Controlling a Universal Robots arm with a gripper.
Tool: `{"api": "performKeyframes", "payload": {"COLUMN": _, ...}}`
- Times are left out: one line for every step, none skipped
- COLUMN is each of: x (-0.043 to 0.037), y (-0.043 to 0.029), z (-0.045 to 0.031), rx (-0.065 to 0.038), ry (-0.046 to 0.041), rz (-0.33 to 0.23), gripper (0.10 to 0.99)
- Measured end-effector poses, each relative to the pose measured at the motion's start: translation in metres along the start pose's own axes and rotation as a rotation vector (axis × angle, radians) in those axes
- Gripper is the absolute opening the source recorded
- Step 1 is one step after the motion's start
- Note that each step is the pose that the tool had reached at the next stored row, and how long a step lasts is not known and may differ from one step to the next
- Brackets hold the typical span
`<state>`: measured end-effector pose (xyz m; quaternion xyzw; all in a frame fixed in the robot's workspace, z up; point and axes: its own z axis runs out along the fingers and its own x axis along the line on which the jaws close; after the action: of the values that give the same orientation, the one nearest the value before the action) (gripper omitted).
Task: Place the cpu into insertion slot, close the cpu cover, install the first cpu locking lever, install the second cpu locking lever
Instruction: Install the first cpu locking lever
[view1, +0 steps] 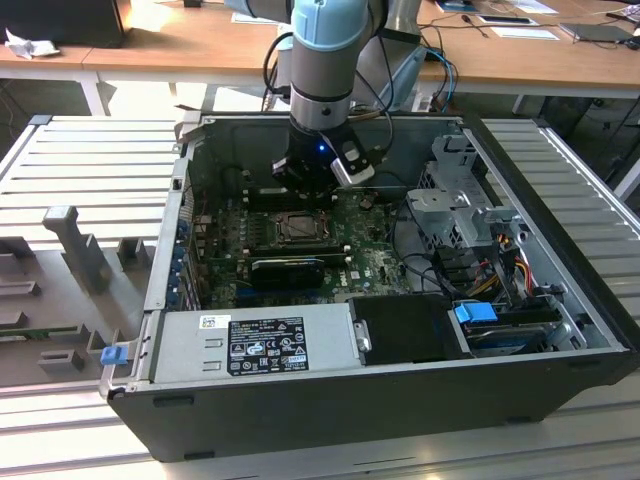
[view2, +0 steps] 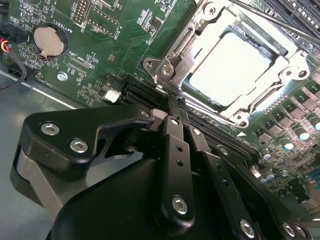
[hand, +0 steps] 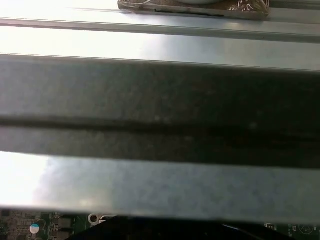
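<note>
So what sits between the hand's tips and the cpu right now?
In the second wrist view, the hand sits shut at the socket's corner; between it and the cpu lies the cpu cover frame edge with its corner bracket.

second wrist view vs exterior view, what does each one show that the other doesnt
Second wrist view alone: the pale cpu seated under the closed cpu cover, a round coin battery, and the end effector with fingers together, tips at the cover's corner. Exterior view alone: the open computer case, grey power supply, blue-tabbed drive bay, wooden desk. Both share the green motherboard and the socket area.
</note>
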<state>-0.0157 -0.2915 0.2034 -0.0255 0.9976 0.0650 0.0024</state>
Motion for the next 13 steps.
{"api": "performKeyframes", "payload": {"x": -0.0001, "y": 0.0, "z": 0.0, "rx": 0.0, "ry": 0.0, "rz": 0.0, "gripper": 0.106}}
{"api": "performKeyframes", "payload": {"x": -0.0002, "y": -0.0001, "z": 0.0001, "rx": 0.0, "ry": 0.0, "rz": 0.0, "gripper": 0.106}}
{"api": "performKeyframes", "payload": {"x": -0.0002, "y": -0.0002, "z": 0.0001, "rx": 0.001, "ry": -0.0001, "rz": 0.0, "gripper": 0.106}}
{"api": "performKeyframes", "payload": {"x": -0.0003, "y": -0.0003, "z": 0.0001, "rx": 0.003, "ry": 0.0, "rz": 0.0, "gripper": 0.106}}
{"api": "performKeyframes", "payload": {"x": -0.0003, "y": -0.0006, "z": 0.0, "rx": 0.005, "ry": 0.0, "rz": 0.0, "gripper": 0.106}}
{"api": "performKeyframes", "payload": {"x": -0.0003, "y": -0.001, "z": 0.0, "rx": 0.005, "ry": 0.0002, "rz": 0.0, "gripper": 0.106}}
{"api": "performKeyframes", "payload": {"x": -0.0003, "y": -0.0013, "z": 0.0, "rx": 0.005, "ry": 0.0001, "rz": 0.0, "gripper": 0.106}}
{"api": "performKeyframes", "payload": {"x": -0.0002, "y": -0.0018, "z": 0.0, "rx": 0.005, "ry": 0.0001, "rz": 0.0, "gripper": 0.106}}
{"api": "performKeyframes", "payload": {"x": -0.0002, "y": -0.0021, "z": 0.0, "rx": 0.005, "ry": 0.0001, "rz": 0.0, "gripper": 0.106}}
{"api": "performKeyframes", "payload": {"x": -0.0002, "y": -0.0026, "z": 0.0002, "rx": 0.005, "ry": 0.0001, "rz": 0.0, "gripper": 0.106}}
{"api": "performKeyframes", "payload": {"x": -0.0001, "y": -0.0029, "z": 0.0003, "rx": 0.005, "ry": 0.0001, "rz": 0.0, "gripper": 0.106}}
{"api": "performKeyframes", "payload": {"x": -0.0001, "y": -0.0033, "z": 0.0007, "rx": 0.005, "ry": 0.0002, "rz": 0.0, "gripper": 0.106}}
{"api": "performKeyframes", "payload": {"x": -0.0001, "y": -0.0036, "z": 0.0012, "rx": 0.005, "ry": 0.0003, "rz": 0.0, "gripper": 0.106}}
